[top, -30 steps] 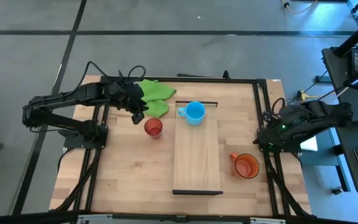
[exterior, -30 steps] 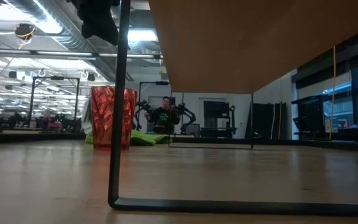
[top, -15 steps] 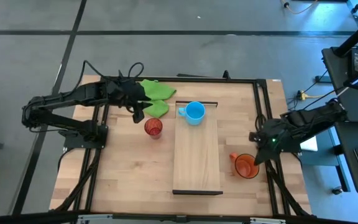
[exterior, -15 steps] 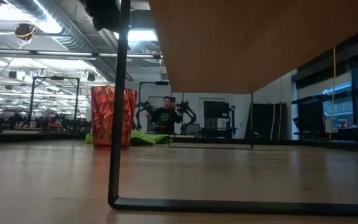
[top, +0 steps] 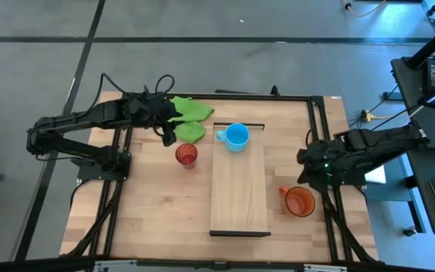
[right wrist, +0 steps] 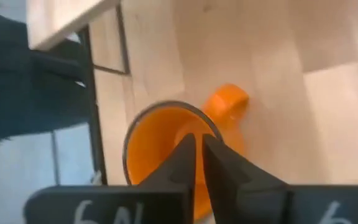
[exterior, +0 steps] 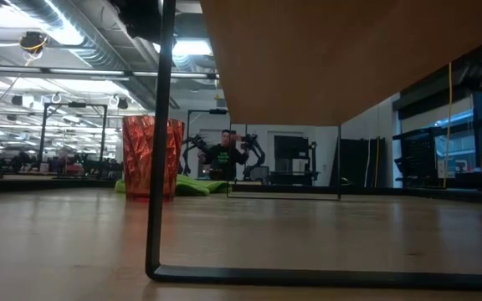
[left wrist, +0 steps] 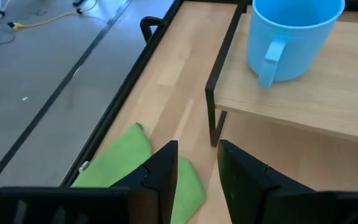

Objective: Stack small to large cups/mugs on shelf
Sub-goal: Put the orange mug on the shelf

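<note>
The translucent red ribbed cup (top: 186,155) (exterior: 151,159) stands on the tabletop left of the shelf (top: 239,198). The light-blue mug (top: 236,137) (left wrist: 289,38) stands on the shelf's far end. The orange mug (top: 299,202) (right wrist: 166,149) stands upright on the tabletop right of the shelf. My left gripper (top: 168,138) (left wrist: 197,165) is open above the green cloth (left wrist: 132,165), beyond the red cup and touching nothing. My right gripper (top: 309,172) (right wrist: 197,152) is shut and points down just beyond the orange mug's rim. I see no contact.
The green cloth (top: 189,117) lies at the table's far edge, left of the shelf. The shelf's dark end bar (exterior: 161,142) stands on the tabletop and its underside (exterior: 350,50) spans above. Bare wood lies at the near left. A person (exterior: 223,155) stands far behind the table.
My right arm has swung from the table's right edge toward the orange mug and now hangs just beyond it. My left gripper has drawn a little toward the far edge and up, away from the red cup. The cups and mugs have not moved.
</note>
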Robot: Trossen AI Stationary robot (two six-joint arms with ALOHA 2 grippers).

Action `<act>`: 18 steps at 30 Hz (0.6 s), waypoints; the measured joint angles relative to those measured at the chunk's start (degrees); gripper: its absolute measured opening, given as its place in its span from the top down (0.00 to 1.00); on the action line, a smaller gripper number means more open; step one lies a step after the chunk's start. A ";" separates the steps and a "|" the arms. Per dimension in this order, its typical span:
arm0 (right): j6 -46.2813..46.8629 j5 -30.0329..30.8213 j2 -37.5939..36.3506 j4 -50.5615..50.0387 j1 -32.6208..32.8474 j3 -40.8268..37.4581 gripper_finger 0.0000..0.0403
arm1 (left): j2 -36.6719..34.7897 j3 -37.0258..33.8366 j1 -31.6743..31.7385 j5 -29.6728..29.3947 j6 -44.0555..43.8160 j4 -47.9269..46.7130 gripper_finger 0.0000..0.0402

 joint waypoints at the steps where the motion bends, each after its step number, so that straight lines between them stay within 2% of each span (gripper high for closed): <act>1: -1.02 0.06 1.19 -2.75 -0.36 2.17 0.90 | 0.00 0.00 -0.02 -0.03 0.00 -0.02 0.73; 9: -2.58 6.03 10.25 -20.63 -0.51 16.98 0.80 | 0.00 0.00 0.00 -1.60 -0.03 -0.27 0.73; 14: 4.51 4.18 14.40 -24.04 2.34 26.54 0.75 | 0.00 0.00 0.00 -1.70 0.15 -2.01 0.73; 18: 11.84 8.11 17.40 -23.58 7.94 32.54 0.73 | 0.00 0.00 0.00 -4.22 0.44 -2.96 0.73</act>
